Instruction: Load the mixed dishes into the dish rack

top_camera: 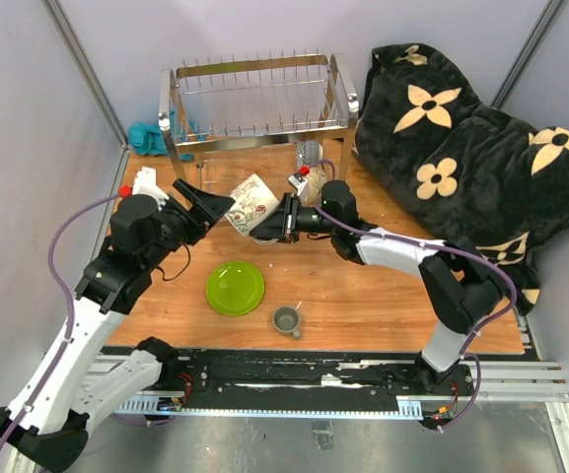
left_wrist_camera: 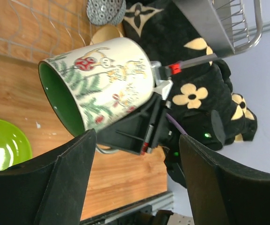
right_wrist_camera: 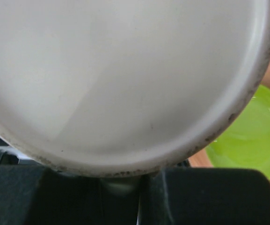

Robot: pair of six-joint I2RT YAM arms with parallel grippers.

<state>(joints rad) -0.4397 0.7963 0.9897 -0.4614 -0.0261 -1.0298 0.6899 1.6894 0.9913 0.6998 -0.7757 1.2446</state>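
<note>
1. The white mug with green inside (top_camera: 252,204) hangs in the air on the near side of the dish rack (top_camera: 254,63), in front of its middle and lower than its top prongs.
2. The mug is tilted, mouth downward. Its long axis runs aslant to the front of the dish rack, with the green mouth toward the left arm and the base toward the right arm.
3. The right hand (top_camera: 278,218) is closed on the base end of the mug and carries it alone. I cannot tell whether it pinches the handle or the wall.
4. The left hand (top_camera: 215,210) is just beside the mouth. Its fingers are spread wide and touch nothing.
5. In my judgement the coming move turns on this: the dish rack is beyond the mug and higher, so the right arm must lift the mug up and away from the arms' bases.
6. The left wrist view shows the gap between the left fingers and the mug, which the top view hides.
7. The right wrist view shows mostly the pale base of the mug, with the lime-green plate (top_camera: 235,288) beyond it. This plate lies on the counter (top_camera: 363,296), farther from the dish rack than the mug.
</note>
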